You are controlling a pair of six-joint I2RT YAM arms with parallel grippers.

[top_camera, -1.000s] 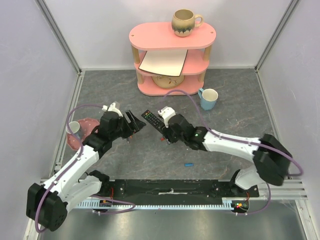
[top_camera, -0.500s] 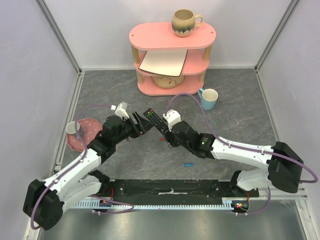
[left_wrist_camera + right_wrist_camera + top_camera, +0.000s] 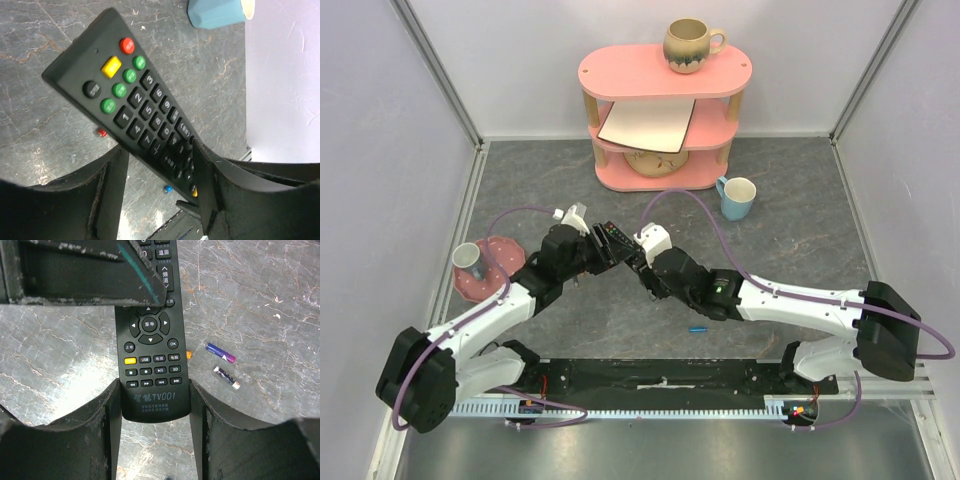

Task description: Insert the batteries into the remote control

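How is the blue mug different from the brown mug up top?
The blue mug stands on the table; the brown mug sits atop the pink shelf. The blue mug's handle points left, the brown mug's right. The brown mug is rounder. Both stand upright.

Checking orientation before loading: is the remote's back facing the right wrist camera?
No, the remote control shows its button face there, gripped at its sides by the right gripper.
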